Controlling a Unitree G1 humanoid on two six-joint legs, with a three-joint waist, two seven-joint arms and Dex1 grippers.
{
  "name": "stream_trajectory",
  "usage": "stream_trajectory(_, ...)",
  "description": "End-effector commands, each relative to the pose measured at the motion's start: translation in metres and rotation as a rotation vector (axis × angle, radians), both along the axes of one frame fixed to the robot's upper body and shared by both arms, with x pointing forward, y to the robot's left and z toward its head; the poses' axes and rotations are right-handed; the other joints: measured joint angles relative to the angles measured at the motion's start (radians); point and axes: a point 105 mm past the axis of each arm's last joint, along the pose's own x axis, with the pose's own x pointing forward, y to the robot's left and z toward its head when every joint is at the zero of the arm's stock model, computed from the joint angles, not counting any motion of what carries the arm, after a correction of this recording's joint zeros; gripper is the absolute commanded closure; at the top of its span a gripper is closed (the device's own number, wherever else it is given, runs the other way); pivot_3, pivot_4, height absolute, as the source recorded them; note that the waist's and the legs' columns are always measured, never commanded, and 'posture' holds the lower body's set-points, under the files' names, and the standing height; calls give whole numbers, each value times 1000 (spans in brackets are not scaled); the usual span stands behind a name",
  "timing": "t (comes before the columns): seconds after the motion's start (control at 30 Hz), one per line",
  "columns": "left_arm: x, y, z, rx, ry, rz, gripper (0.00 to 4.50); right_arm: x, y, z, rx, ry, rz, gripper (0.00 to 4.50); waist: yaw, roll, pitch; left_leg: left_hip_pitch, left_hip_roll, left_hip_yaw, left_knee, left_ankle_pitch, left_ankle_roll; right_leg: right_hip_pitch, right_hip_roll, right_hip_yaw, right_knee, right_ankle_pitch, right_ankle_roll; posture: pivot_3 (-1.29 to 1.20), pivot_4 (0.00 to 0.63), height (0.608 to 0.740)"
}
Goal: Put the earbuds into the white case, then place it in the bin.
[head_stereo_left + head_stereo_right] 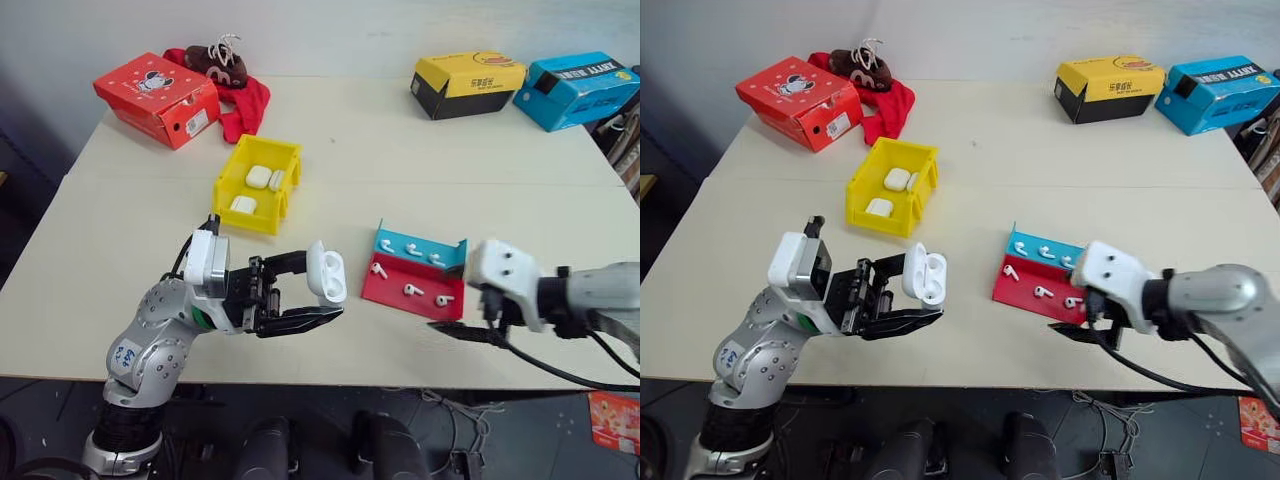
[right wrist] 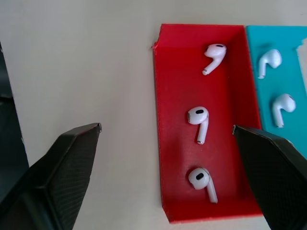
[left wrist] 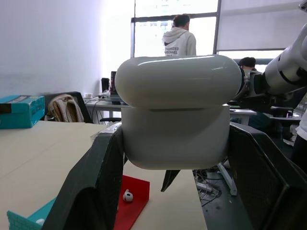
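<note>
White and shiny, the white case [image 1: 327, 272] sits pinched between the two black fingers of the left gripper [image 1: 318, 292], up in the air over the near edge of the table [image 1: 400, 150]. Its lid is flipped open.

To the right, the right gripper [image 2: 168, 158] hangs over the near end of the red and blue tray [image 1: 395, 292]. Its fingers are spread wide apart and hold nothing.

Three earbuds [image 2: 199, 122] lie in a row in the red part of the tray, and more lie in the blue part.

Farther back stands the bin [image 1: 230, 195], bright yellow, with three more white cases inside.

At the far side of the table sit a red box [image 1: 158, 98], a red cloth [image 1: 245, 105] with a brown shoe [image 1: 220, 62] on it, a yellow box [image 1: 468, 84] and a blue box [image 1: 575, 88].
</note>
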Motion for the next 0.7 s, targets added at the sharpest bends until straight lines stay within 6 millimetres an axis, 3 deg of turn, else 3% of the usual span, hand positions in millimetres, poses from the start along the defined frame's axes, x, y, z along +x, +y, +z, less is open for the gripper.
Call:
stream_trajectory(0.03,-9,4,4,7,-37,28,1719,14,-7,-5,-118,-23,-2,1284,1,0,0,0,0,0,2,-1,1,0,0,0,0,0,0,0,150,740)
stream_trajectory(0.13,-9,5,3,7,-30,57,1719,24,-1,-5,-125,-19,-4,2278,1,0,0,-2,0,0,6,-1,1,0,0,-1,0,0,0,0,150,740)
stream_trajectory(0.4,-11,3,0,5,-21,83,1719,44,19,-9,-114,5,-16,2278,-12,0,0,-1,2,0,8,-2,2,1,0,0,3,0,0,0,150,740)
stream_trajectory(0.7,-11,8,-2,15,-25,115,1719,51,22,-19,-151,33,-25,2278,-21,0,0,-2,2,0,9,-2,2,0,0,-1,4,0,0,0,150,740)
